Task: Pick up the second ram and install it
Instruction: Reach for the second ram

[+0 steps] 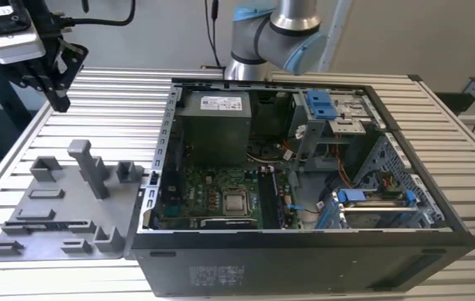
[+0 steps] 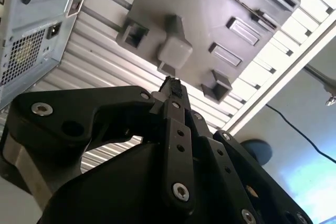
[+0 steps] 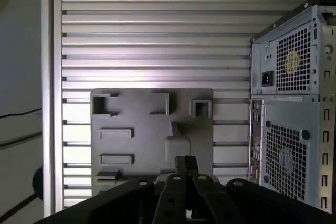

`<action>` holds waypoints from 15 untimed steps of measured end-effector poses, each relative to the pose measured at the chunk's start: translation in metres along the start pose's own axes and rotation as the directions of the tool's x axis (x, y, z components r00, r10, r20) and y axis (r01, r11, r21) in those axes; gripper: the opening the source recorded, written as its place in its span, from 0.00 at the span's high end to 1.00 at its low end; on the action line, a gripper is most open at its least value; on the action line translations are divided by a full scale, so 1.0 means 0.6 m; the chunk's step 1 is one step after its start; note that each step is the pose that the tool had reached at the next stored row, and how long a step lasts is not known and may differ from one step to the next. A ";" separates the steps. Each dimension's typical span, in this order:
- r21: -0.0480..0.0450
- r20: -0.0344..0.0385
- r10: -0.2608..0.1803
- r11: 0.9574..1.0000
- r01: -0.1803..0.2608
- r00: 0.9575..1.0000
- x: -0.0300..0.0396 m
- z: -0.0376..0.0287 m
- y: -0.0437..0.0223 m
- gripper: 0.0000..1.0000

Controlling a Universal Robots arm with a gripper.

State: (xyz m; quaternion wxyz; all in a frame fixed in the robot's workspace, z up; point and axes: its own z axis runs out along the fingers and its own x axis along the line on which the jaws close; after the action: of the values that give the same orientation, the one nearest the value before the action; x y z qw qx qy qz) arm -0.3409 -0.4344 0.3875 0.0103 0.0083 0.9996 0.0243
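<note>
Little looks done. In the exterior view the fingers [image 1: 57,95] hang pressed together and bare above the counter [image 1: 120,113], apart from the grey fixture [image 1: 62,207]. A dark strip in its long slot seems to be the second ram [image 1: 41,224]. Both wrist views show them closed on nothing over that fixture. Pickup and install remain.

On my screen the gripper [image 1: 57,95] reads matte black. The table [image 1: 120,119] is silver, striped with even ribs. The plate of blocks [image 1: 62,216] is a flat mid-grey. The computer case [image 1: 304,273] is black outside, and its rear panel [image 3: 294,61] is pale grey with dotted vent grids. Inside I see a green circuit board [image 1: 208,188], a silver chip [image 1: 235,202] and bright blue clips [image 1: 321,103].
</note>
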 end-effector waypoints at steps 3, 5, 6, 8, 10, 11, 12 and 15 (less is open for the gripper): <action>0.000 0.000 0.000 1.000 0.000 1.000 0.019 0.000 0.000 0.89; 0.000 0.000 0.000 1.000 0.000 1.000 0.031 0.001 -0.001 0.89; 0.000 0.000 0.000 1.000 0.000 1.000 0.037 0.001 -0.001 0.89; 0.000 0.000 0.000 1.000 0.000 1.000 0.050 0.001 -0.001 0.89; 0.000 0.000 0.000 1.000 0.000 1.000 0.062 0.001 -0.001 0.89; 0.000 0.000 0.000 1.000 0.000 1.000 0.069 0.002 -0.002 0.89; 0.000 0.000 0.000 1.000 0.000 1.000 0.074 0.002 -0.002 0.89; 0.000 0.000 0.000 1.000 0.000 1.000 0.091 0.002 -0.002 0.89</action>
State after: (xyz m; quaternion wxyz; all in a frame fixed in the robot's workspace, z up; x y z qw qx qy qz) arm -0.3952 -0.4346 0.3852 0.0103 0.0081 0.9996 0.0243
